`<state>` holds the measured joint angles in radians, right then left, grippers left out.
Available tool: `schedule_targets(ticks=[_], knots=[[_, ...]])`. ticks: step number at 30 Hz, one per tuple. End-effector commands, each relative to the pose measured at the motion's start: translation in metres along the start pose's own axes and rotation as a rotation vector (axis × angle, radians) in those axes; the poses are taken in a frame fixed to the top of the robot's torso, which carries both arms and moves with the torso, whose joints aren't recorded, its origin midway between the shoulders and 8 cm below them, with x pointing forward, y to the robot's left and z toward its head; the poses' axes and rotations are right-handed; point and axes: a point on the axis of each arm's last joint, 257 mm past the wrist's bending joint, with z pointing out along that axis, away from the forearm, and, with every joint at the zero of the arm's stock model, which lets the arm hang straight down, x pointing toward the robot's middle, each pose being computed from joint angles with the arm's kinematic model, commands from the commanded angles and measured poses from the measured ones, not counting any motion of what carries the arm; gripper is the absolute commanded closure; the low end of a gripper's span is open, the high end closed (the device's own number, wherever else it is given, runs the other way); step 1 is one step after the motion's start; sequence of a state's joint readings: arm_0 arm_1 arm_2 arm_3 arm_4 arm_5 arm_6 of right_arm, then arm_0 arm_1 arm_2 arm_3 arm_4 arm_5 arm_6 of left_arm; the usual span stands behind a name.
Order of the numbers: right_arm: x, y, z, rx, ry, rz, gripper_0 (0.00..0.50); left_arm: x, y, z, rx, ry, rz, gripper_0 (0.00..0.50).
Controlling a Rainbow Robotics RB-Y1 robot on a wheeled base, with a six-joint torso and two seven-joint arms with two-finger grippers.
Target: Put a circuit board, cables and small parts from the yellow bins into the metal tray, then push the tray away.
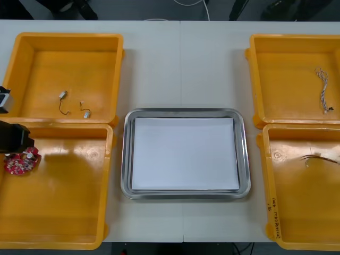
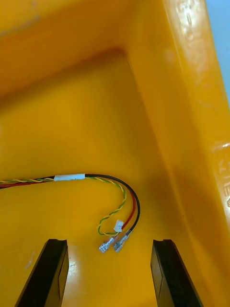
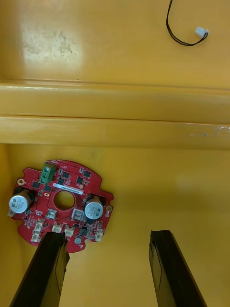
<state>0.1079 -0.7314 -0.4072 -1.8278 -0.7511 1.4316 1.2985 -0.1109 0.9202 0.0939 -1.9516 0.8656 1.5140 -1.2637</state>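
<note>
**Desk:** Where is the left gripper (image 3: 108, 271)?

**Photographer:** Low inside the near left yellow bin (image 1: 64, 212), its claw released and the fingers wide apart. One fingertip (image 3: 52, 254) overlaps the edge of the round red circuit board (image 3: 60, 204). The board lies flat on the bin floor, close to the wall shared with the far left yellow bin (image 1: 48, 69). The other finger stands over bare plastic. A short black cable (image 3: 201, 32) with a white plug lies beyond that wall.

**Desk:** And the right gripper (image 2: 110, 273)?

**Photographer:** Released too, down in the near right yellow bin (image 1: 303, 212). The metal terminals of the red and yellow cable (image 2: 69, 177) lie just ahead of its fingers, in line with the gap between them, near the bin's side wall.

**Desk:** The rest of the table?

**Photographer:** The metal tray (image 1: 127, 159), white inside, sits at the centre between the bins. A twisted blue and white cable (image 1: 323, 87) lies in the far right yellow bin (image 1: 287, 79).
</note>
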Motion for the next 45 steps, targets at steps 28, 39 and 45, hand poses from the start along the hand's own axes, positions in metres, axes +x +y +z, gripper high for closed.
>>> schedule_targets(ticks=[28, 39, 45], knots=[[0.051, 0.005, 0.038, -0.054, 0.073, 0.194, 0.0, 0.024, 0.024, 0.044, -0.081, 0.037, 0.2, 0.0], [0.063, 0.008, 0.045, -0.059, 0.086, 0.23, 0.0, 0.027, 0.028, 0.048, -0.08, 0.045, 0.186, 0.0], [0.067, 0.004, 0.053, -0.055, 0.089, 0.254, 0.0, 0.024, 0.028, 0.06, -0.081, 0.015, 0.192, 0.0]])
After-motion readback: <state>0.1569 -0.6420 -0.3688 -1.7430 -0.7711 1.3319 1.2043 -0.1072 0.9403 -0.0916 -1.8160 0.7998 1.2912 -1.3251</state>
